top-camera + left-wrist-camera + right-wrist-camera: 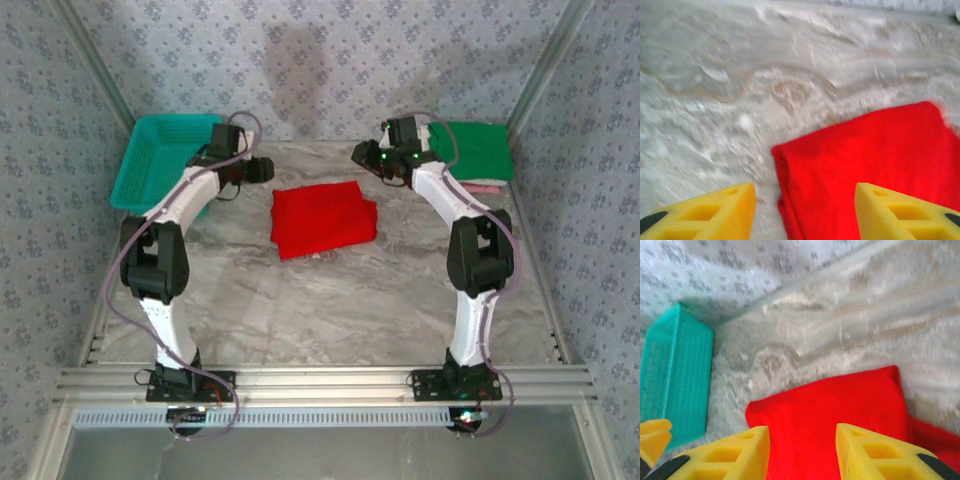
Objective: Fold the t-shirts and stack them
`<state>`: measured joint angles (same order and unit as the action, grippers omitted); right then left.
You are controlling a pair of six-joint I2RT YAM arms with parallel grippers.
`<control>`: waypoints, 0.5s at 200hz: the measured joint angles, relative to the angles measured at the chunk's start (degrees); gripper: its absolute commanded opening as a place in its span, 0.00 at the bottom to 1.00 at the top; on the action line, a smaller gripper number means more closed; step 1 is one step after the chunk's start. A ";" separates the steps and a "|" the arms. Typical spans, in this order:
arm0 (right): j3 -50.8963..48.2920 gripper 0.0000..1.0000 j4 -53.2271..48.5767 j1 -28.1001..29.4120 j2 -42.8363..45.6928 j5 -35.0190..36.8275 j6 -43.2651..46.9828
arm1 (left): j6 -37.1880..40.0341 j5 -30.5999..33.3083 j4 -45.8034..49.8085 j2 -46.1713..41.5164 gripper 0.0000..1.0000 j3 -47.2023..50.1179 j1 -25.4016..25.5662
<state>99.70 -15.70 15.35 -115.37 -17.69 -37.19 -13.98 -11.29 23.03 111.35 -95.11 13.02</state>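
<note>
Nearest the top camera, an aluminium rail (320, 382) runs along the near edge and carries both arm bases. Beyond it spreads the marbled grey bench (330, 310), closed in by patterned blue-grey walls (330, 70).

The left arm (160, 270) and the right arm (475, 270) both rise and bend inward toward the far middle of the bench. Between them lies the red t-shirt (322, 218), folded into a rough rectangle and slightly skewed, with a loose layer sticking out at its right side.

The teal mesh basket (130, 185) sits at the far left, just behind the left arm's wrist. At the far right a folded green t-shirt (478, 148) lies on top of a pale pink folded one (482, 187), of which only an edge shows.

The left gripper (262, 168) is by the red shirt's far left corner. In its wrist view the yellow fingers (715, 212) stand wide apart and hold nothing, with the shirt's left edge (875, 160) below and between them. The view is blurred.

The right gripper (360, 153) is just beyond the shirt's far right corner. Its fingers (730, 455) are likewise spread and empty above the red cloth (840, 400), with the basket's wall (677, 375) off to the left.
</note>
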 measured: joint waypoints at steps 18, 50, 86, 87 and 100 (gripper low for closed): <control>2.99 0.42 -0.42 -0.70 -0.35 -0.33 0.44 | -0.85 0.83 0.72 -0.35 0.56 -3.17 -0.52; -5.46 0.14 2.71 0.79 7.54 -1.77 2.08 | -3.65 1.57 -4.07 -11.26 0.48 6.56 3.87; -20.22 0.00 5.38 4.44 13.99 -4.22 2.82 | -10.05 -1.33 -14.14 -20.74 0.38 27.10 9.90; -20.33 0.00 5.42 4.48 13.90 -4.31 2.82 | -10.21 -1.38 -14.29 -20.63 0.38 27.39 9.92; -21.94 0.00 5.90 4.79 11.65 -4.90 2.84 | -11.72 -1.36 -16.33 -17.77 0.35 31.08 9.86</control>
<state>77.76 -9.80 20.14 -103.72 -22.59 -34.35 -25.69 -12.64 6.70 93.58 -64.03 22.87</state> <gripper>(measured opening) 0.069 0.374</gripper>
